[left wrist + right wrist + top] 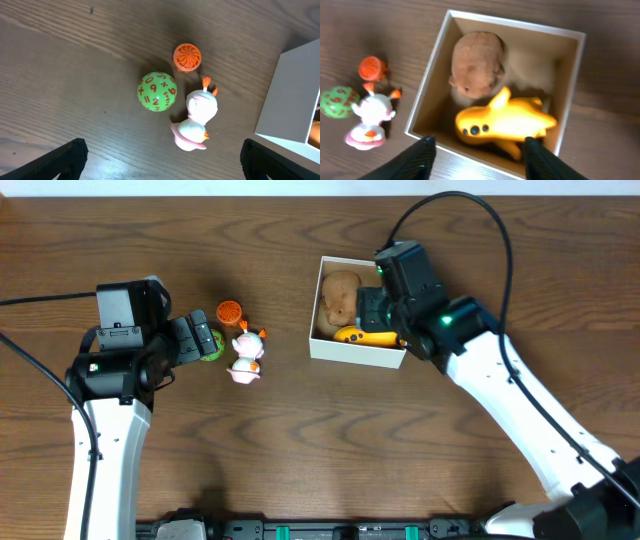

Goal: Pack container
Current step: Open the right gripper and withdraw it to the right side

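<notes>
We find the box (pixel 427 100) right of centre on the table (pixel 300 460), toward the far side, upright and open on top. Inside it a brown plush (pixel 477 65) lies at the far left, and a yellow plane (pixel 505 122) lies along the near wall, touching the plush. The right gripper (pixel 479 162) hangs above the box with its jaws open and holding nothing. In its wrist view they stand closer together than the box is wide, with its near wall between them. The left gripper (pixel 165 165) is well to the left of the box, jaws spread wide and empty. Just beyond its fingertips we see a green ball (pixel 157 91), an orange disc (pixel 187 56) and a white duck (pixel 196 120) clustered on the table, left of the box and apart from it.
</notes>
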